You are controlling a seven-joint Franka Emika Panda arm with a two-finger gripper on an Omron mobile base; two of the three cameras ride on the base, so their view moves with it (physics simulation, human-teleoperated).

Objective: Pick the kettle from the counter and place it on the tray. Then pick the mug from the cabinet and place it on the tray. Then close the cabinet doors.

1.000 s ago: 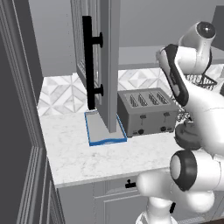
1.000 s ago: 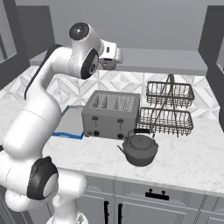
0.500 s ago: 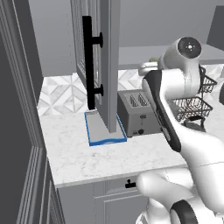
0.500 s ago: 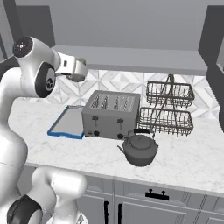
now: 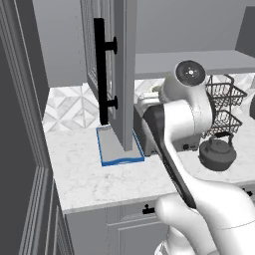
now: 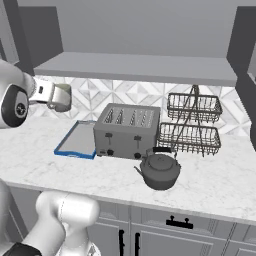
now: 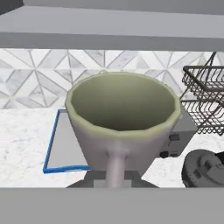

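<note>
A pale mug point(image 6: 61, 97) with a greenish inside hangs in the air at the left, above the counter point(image 6: 215, 185). My gripper point(image 6: 50, 95) is shut on its handle. In the hand view the mug point(image 7: 122, 118) is close up, its handle pointing down at me. The blue-rimmed tray point(image 6: 78, 141) lies flat below it, left of the toaster, with nothing on it. In front of the toaster, the dark kettle point(image 6: 160, 171) stands on the counter. One cabinet door point(image 5: 124, 74) stands open above the tray point(image 5: 119, 155). The cabinet shelf point(image 6: 135, 67) is bare.
A grey toaster point(image 6: 129, 131) sits right of the tray. A two-tier wire basket rack point(image 6: 194, 122) stands behind the kettle. The open door's black bar handle point(image 5: 101, 74) hangs over the tray's left side. Drawers with black pulls point(image 6: 179, 223) run below the counter.
The arm has swung left and down from over the toaster, carrying the mug to a spot above the tray. Kettle, tray and doors have not moved.
</note>
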